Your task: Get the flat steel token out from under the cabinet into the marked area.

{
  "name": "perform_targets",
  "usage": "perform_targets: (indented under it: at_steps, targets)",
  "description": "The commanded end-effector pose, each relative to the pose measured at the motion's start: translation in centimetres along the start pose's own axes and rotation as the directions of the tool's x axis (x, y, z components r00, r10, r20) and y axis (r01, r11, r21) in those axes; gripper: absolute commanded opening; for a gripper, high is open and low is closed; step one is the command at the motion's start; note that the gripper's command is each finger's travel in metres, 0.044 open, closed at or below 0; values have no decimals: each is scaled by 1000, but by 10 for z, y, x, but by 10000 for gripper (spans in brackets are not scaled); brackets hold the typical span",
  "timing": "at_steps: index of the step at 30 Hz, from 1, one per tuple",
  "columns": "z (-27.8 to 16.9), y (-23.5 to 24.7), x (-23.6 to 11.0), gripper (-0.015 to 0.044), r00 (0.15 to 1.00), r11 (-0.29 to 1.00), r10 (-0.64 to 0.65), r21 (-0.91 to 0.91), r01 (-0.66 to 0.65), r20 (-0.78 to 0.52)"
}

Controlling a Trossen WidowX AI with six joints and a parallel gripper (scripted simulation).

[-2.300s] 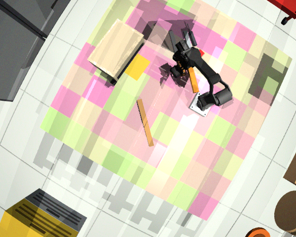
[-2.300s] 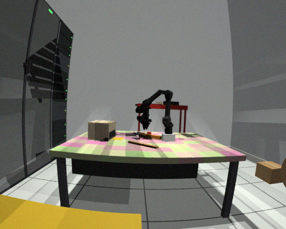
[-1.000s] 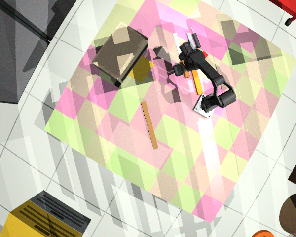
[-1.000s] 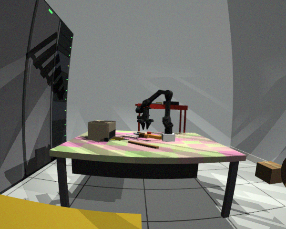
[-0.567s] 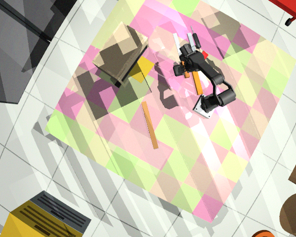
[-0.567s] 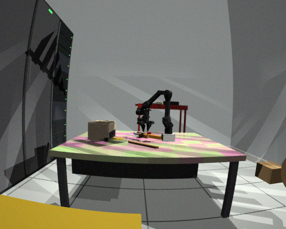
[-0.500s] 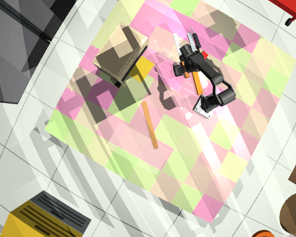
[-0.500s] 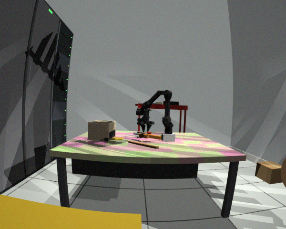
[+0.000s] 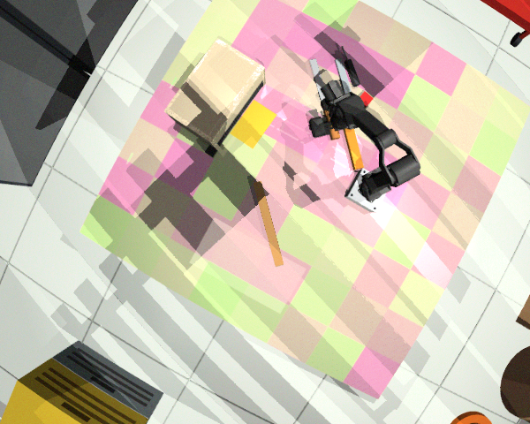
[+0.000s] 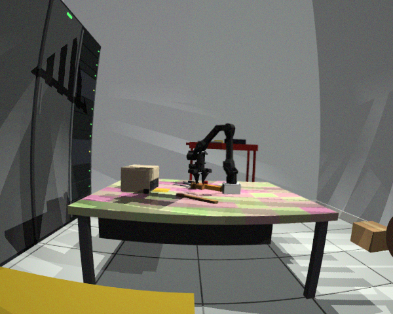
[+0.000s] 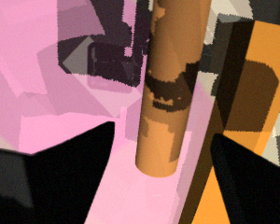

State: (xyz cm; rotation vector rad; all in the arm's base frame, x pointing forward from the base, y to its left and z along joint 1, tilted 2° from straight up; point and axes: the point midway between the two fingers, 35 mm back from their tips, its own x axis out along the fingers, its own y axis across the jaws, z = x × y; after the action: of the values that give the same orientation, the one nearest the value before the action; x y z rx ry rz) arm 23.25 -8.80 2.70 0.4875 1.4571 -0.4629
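1. A tall dark server rack (image 10: 54, 111) is standing at the far left of the room, small green lights glowing down its edge, on a pale tiled floor (image 10: 223, 267).
2. The bench (image 10: 203, 216) is wearing a patchwork of pink, green and cream squares, crossed by hard shadows.
3. A tan, box-shaped cabinet (image 9: 217, 88) is sitting on the bench's left part, with a yellow marked area (image 9: 253, 123) lying just in front of it.
4. The steel token is not showing in any view; where it is lying I cannot tell.
5. A thin wooden slat (image 9: 268, 223) is lying flat near the bench's middle, well apart from the cabinet.
6. The end effector (image 9: 329, 134) is hovering low over the bench, pointing down, its fingers standing partly apart with nothing between them.
7. In the wrist view a brown round rod (image 11: 170, 93) is lying on pink cloth between the two dark fingers, untouched by either.
8. An orange square bar (image 11: 243, 117) is lying just beside the rod, on its right.
9. The arm's white base plate (image 9: 354, 192) is sitting right of the bars.
10. A red cart (image 10: 251, 147) is standing behind the bench, and a cardboard box (image 10: 367, 235) is resting on the floor at far right.
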Motion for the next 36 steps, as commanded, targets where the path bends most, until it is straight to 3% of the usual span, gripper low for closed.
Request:
perform_targets:
  at_steps: [1, 23, 36]
  targets:
    - [-1, 0, 9, 270, 1000, 1000, -2, 4, 2, -2]
    - [-2, -1, 38, 270, 1000, 1000, -2, 4, 2, -2]
    - [-2, 0, 35, 183, 1000, 1000, -1, 0, 1, -3]
